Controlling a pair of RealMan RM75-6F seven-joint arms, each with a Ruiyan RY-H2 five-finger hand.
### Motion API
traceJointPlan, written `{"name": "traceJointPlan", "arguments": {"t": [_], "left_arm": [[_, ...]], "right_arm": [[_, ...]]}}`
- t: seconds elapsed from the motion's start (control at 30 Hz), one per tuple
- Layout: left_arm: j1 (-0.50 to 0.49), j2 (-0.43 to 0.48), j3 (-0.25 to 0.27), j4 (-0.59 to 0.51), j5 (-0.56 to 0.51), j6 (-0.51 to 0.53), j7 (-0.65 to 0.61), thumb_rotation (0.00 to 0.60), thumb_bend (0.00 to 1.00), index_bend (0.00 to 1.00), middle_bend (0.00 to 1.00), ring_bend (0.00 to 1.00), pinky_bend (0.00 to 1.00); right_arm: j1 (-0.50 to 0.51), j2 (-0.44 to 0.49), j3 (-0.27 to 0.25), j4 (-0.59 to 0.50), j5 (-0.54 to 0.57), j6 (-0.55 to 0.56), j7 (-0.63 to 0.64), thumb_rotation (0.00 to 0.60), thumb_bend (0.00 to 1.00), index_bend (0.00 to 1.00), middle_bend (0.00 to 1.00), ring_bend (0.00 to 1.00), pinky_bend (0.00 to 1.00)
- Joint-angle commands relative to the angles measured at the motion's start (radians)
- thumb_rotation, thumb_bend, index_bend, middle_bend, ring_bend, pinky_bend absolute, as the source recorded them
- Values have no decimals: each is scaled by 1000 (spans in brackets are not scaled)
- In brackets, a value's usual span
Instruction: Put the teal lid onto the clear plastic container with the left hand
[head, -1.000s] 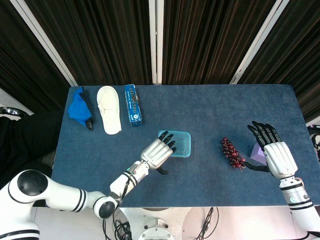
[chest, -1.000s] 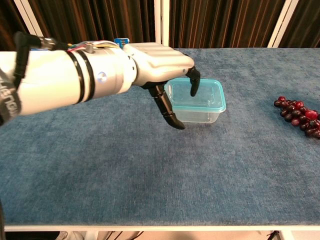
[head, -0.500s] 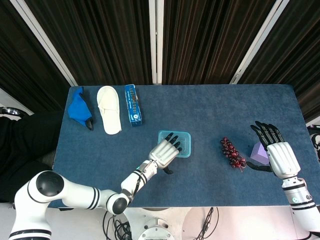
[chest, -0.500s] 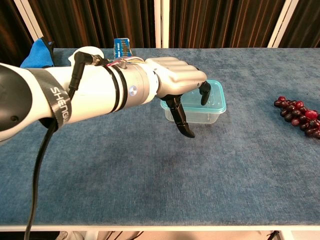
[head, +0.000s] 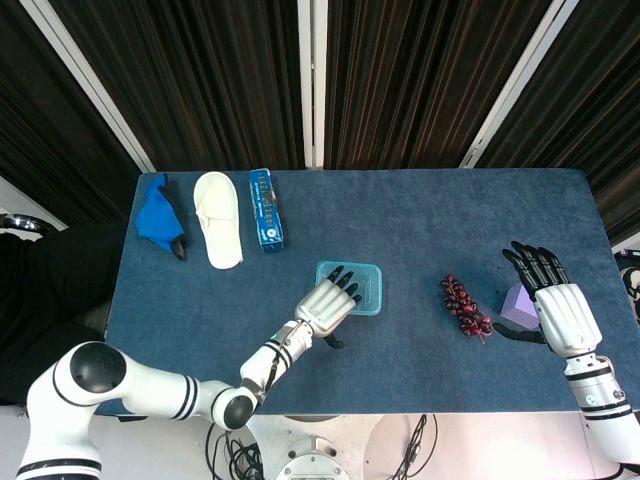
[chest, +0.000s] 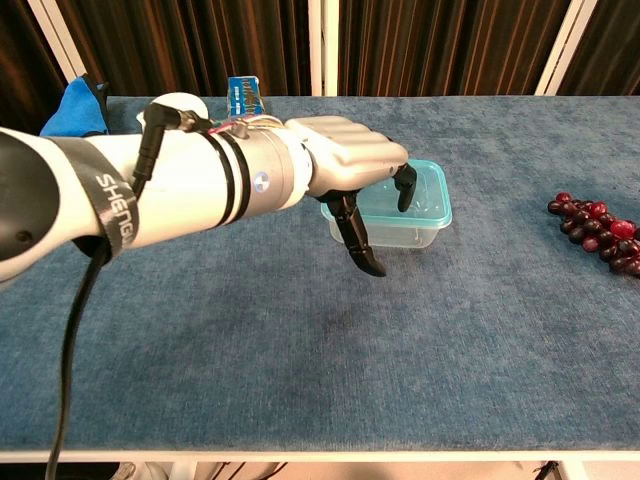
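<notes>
From the head view we've got our left hand (head: 325, 303) spread flat with fingertips lying over the near-left part of the teal lid (head: 362, 286), which already sits on the clear plastic container (head: 350, 309) mid-table with its long side running left to right; our right hand (head: 560, 310) rests open and empty far off beside the grapes (head: 463, 306). Down in the chest view, our left hand's fingers (chest: 405, 187) hang over the lid's left half gripping nothing, thumb dropping in front of the container wall, and we see nothing inside the container, so we judge only withdrawing our left hand remains.
</notes>
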Motion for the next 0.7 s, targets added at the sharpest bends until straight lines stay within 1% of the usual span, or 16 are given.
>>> {"name": "traceJointPlan", "arguments": {"t": [0.03,0.17,0.3,0.33,0.4,0.47,0.57,0.7], "left_arm": [[37,45,-20,-42,55,32,-62,412,0,281,149,0,11],[101,134,-37,-92,119,76,-153,424,0,240,146,0,11],[194,236,-30,-125,193,143,-254,475,0,217,145,0,10],[229,268,-21,-132,220,165,-293,488,0,216,145,0,10],[289,315,-4,-138,260,199,-361,542,0,216,144,0,9],[362,372,26,-135,313,223,-456,597,0,216,144,0,5],[463,431,69,-114,390,275,-576,600,0,217,145,0,3],[592,487,124,-73,479,380,-672,600,0,219,145,0,0]], "right_arm": [[-2,6,2,-3,1,3,1,600,0,0,0,0,0],[0,20,3,-4,3,-4,12,600,0,0,0,0,0],[7,38,5,0,8,-23,35,600,0,0,0,0,0],[8,41,6,4,8,-24,44,600,0,0,0,0,0],[7,43,8,13,9,-21,58,600,0,0,0,0,0],[2,39,12,26,12,-8,69,600,2,0,0,0,0],[-8,28,12,47,15,10,78,600,18,0,2,0,0],[-22,12,9,71,14,30,83,600,26,0,2,0,0]]}}
